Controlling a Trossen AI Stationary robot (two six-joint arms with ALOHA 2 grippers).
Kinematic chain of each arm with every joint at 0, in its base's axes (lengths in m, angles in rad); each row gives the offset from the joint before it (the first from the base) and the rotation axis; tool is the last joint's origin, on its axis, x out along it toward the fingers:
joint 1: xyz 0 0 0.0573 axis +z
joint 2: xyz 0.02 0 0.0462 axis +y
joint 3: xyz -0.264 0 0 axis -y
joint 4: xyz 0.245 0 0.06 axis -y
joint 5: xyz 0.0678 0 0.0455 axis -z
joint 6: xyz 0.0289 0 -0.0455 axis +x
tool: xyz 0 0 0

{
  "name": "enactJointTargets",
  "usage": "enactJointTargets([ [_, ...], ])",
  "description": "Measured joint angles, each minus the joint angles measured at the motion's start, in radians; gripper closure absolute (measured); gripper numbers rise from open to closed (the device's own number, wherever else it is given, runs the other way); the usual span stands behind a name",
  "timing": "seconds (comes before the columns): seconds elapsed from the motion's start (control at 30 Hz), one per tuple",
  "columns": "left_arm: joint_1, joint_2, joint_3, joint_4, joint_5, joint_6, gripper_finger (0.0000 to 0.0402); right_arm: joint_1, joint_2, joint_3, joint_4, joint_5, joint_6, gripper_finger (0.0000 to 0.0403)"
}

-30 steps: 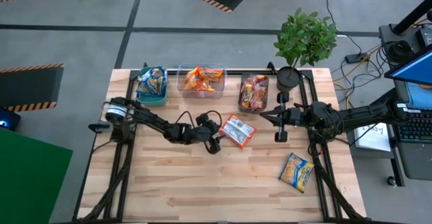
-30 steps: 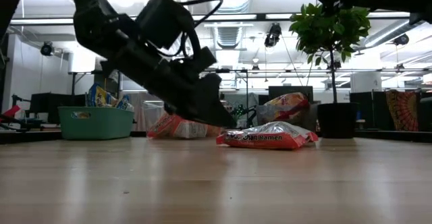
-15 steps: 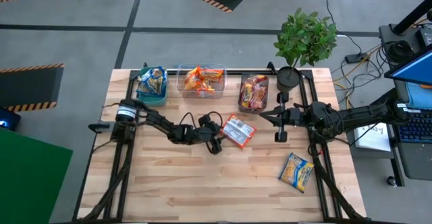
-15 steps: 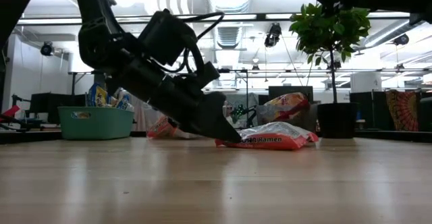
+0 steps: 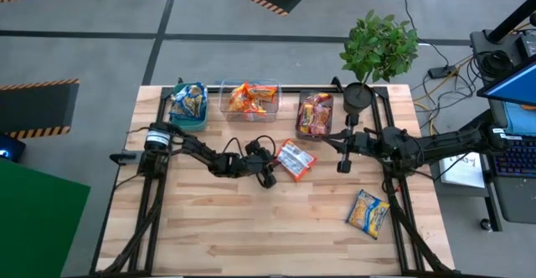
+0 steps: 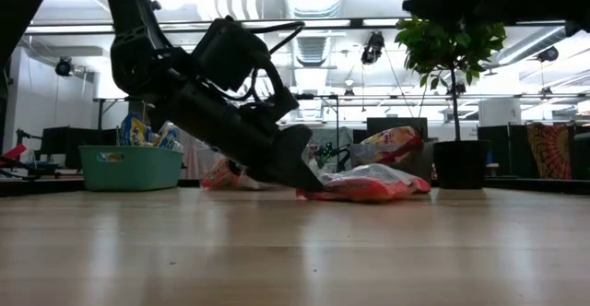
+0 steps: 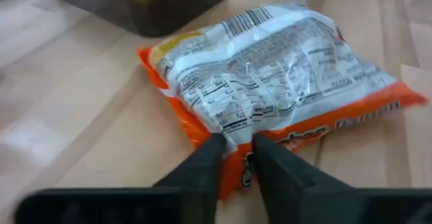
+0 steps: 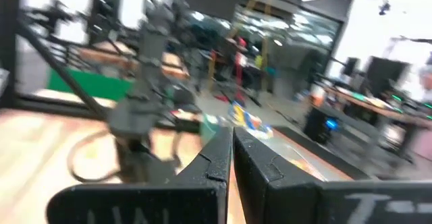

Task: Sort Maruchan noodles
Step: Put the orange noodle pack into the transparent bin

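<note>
An orange Maruchan noodle packet [image 5: 296,159] lies label side down on the table's middle, with my left gripper [image 5: 275,167] closing on its left edge. In the left wrist view the packet [image 7: 283,69] shows its white printed back. A blue-and-yellow packet [image 5: 368,211] lies flat near the right front. More packets fill the teal bin [image 5: 188,104], the clear bin [image 5: 249,99] and the grey bin [image 5: 315,114] at the far edge. My right gripper [image 5: 342,148] hangs shut above the table's right half, holding nothing. My left gripper pinches the packet's orange side edge [image 7: 236,163], near the corner closest to the left arm, between its two fingers [image 7: 202,163]. The fingers slant down from the table's left. The packet [image 6: 369,184] rests on the table, its film crumpled up by the fingers.
A potted plant [image 5: 378,48] stands at the far right corner, its black pot [image 6: 458,163] behind the packet in the low view. Bare wood stretches across the near half of the table [image 5: 251,236]. Black frame rails run along both sides.
My left gripper has sunk and slid toward the table's right onto the orange packet, then begun closing on its left edge. The packet has bunched and shifted a little where it is gripped. My right gripper has dipped slightly in place.
</note>
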State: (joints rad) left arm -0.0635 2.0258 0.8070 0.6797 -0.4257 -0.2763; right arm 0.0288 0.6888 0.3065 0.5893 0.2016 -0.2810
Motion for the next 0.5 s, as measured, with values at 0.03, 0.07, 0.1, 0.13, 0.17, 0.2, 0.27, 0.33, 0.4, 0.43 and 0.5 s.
enactJointTargets([
  [0.03, 0.0, 0.0, 0.0, 0.001, -0.015, -0.004, 0.0349, 0.0, 0.0, 0.0, -0.01, 0.023, 0.0, 0.0394],
  [0.07, 0.0, 0.0, 0.0, 0.001, -0.028, -0.006, 0.0368, 0.0, 0.001, 0.0, -0.015, 0.041, 0.0, 0.0394],
  [0.1, 0.0, 0.0, 0.0, 0.001, -0.036, -0.009, 0.0384, 0.0, 0.002, 0.0, -0.016, 0.052, 0.001, 0.0394],
  [0.13, 0.0, 0.0, -0.001, 0.001, -0.038, -0.015, 0.0392, 0.0, 0.002, 0.0, -0.015, 0.054, 0.005, 0.0394],
  [0.17, 0.0, -0.001, -0.002, 0.0, -0.038, -0.021, 0.0394, 0.0, 0.002, 0.0, -0.015, 0.054, 0.007, 0.0394],
  [0.2, 0.0, -0.002, -0.003, -0.003, -0.039, -0.023, 0.0392, 0.001, 0.002, 0.0, -0.015, 0.054, 0.008, 0.0394],
  [0.27, 0.0, -0.005, -0.003, -0.013, -0.04, -0.025, 0.0391, 0.001, 0.002, 0.0, -0.017, 0.054, 0.013, 0.0394],
  [0.33, -0.001, -0.01, -0.003, -0.033, -0.04, -0.03, 0.0396, 0.004, 0.004, 0.0, -0.018, 0.054, 0.054, 0.0394],
  [0.4, -0.001, -0.013, -0.002, -0.053, -0.041, -0.041, 0.0399, 0.003, 0.009, 0.0, -0.019, 0.054, 0.107, 0.0394],
  [0.43, -0.001, -0.013, -0.002, -0.06, -0.042, -0.045, 0.0399, 0.004, 0.009, 0.0, -0.024, 0.054, 0.12, 0.0394],
  [0.5, -0.001, -0.014, -0.009, -0.067, -0.044, -0.047, 0.0399, 0.006, 0.009, 0.0, -0.027, 0.054, 0.125, 0.0394],
])
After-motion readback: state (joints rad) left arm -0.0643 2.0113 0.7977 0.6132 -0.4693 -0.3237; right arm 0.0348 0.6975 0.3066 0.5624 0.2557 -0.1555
